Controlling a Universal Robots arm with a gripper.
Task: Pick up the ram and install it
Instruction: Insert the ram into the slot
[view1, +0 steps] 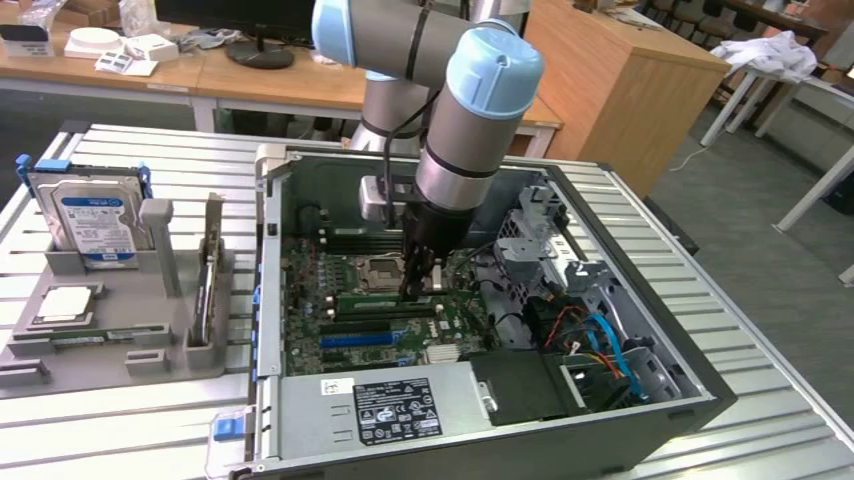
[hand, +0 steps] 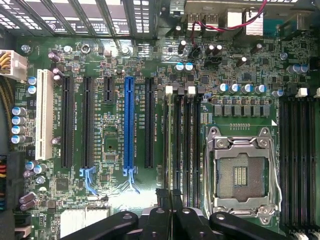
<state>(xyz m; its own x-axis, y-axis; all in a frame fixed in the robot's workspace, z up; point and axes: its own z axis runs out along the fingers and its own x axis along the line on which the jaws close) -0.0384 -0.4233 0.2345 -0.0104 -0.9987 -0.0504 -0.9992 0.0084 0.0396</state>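
We see the black gripper (view1: 424, 284) at the end of the grey and light-blue robot arm (view1: 467, 110). It reaches down into the open dark metal computer case (view1: 667, 398). The case lies on its side on a table of pale metal slats (view1: 754, 330).

In the wrist view the gripper (hand: 169, 196) hangs close over the big green motherboard (hand: 115, 145). Its two black fingertips (hand: 161, 194) are pressed almost together. Between them we see a long thin green ram stick (hand: 169, 150), standing on its edge. So the jaws are narrow and seem to pinch the ram stick. The ram stick runs along the row of long black memory slots (hand: 190, 145), on the side far from the shiny square chip socket (hand: 241, 172). We cannot tell if it is already pushed down into a slot or just sits on top. A long bright blue card slot (hand: 129, 125) lies a bit further over, well apart from the fingertips.

At the exterior view's left, a grey plastic tray (view1: 127, 352) sits beside the case. A silver and blue hard drive (view1: 91, 220) stands up in it.
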